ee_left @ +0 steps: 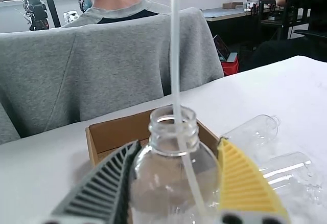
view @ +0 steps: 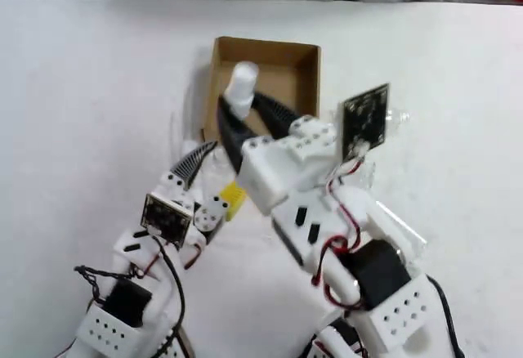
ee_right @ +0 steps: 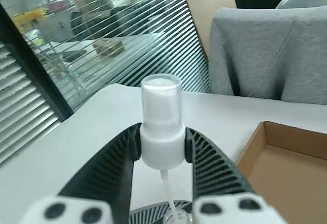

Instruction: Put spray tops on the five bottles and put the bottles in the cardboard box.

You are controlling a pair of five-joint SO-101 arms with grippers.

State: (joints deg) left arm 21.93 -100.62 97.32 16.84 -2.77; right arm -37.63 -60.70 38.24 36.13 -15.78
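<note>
My left gripper [ee_left: 176,155] is shut on a clear bottle [ee_left: 171,175], held upright between its grey and yellow fingers, with the neck open. My right gripper [ee_right: 162,144] is shut on a white spray top [ee_right: 162,124] above it. The top's thin dip tube [ee_left: 174,55] runs down through the bottle's neck. In the high view the spray top [view: 243,82] hangs over the near part of the cardboard box [view: 304,72], with the right gripper [view: 242,111] around it. The left gripper [view: 214,176] sits just in front of the box.
Two more clear bottles [ee_left: 255,128] [ee_left: 291,166] lie on their sides on the white table, next to the box [ee_left: 104,134]. A grey-covered chair back stands behind the table's far edge. The two arms are close together in front of the box.
</note>
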